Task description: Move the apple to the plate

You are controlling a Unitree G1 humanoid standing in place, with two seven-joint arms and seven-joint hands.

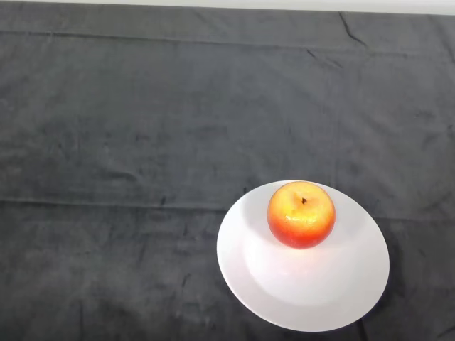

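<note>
A red and yellow apple [301,214] stands upright, stem up, on a round white plate [313,298]. It sits toward the plate's far side. The plate lies on the dark cloth at the lower right of the head view, its near rim just inside the bottom edge of the view.
The dark cloth [142,142] covers the whole table and has a few creases. A pale strip [227,4] runs along the table's far edge at the top.
</note>
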